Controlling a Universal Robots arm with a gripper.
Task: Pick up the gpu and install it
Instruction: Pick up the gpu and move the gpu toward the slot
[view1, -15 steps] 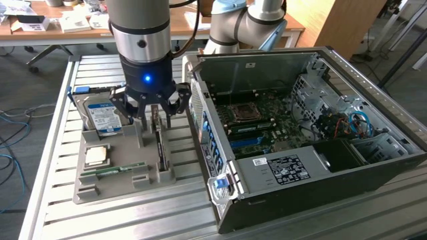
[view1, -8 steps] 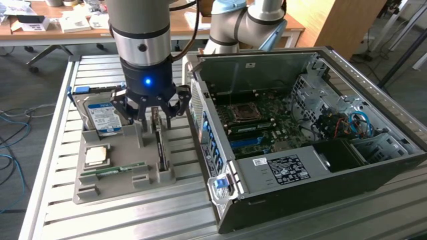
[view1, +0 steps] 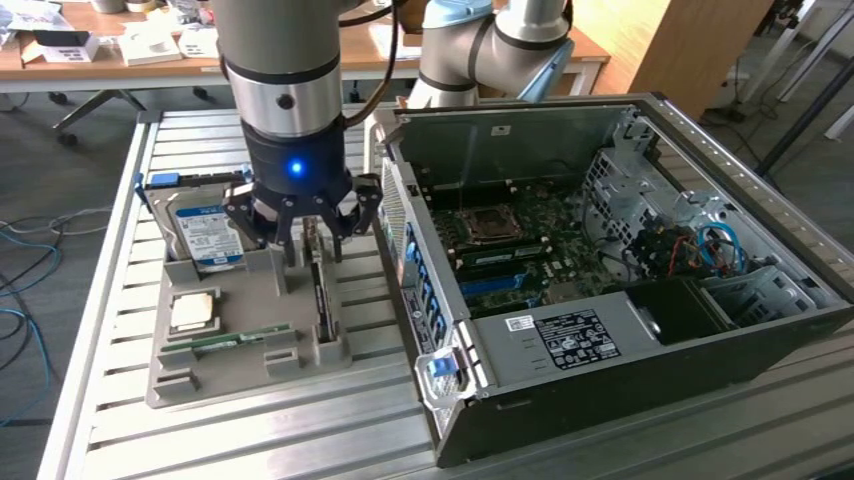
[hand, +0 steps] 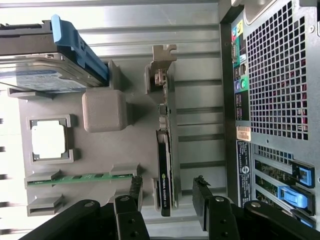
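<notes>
above the grey holder on the tabletop, the pincer hung released, its fingers spread wide with one on each side of the gpu, not touching it as far as could be seen. the gpu stood on its long edge in a slot of the holder, near the open computer case. by my judgement the pick-up step was in hand and the install not begun. a clean grasp called for the fingers centred over the thin card, closing on its flat faces without tilting it.
</notes>
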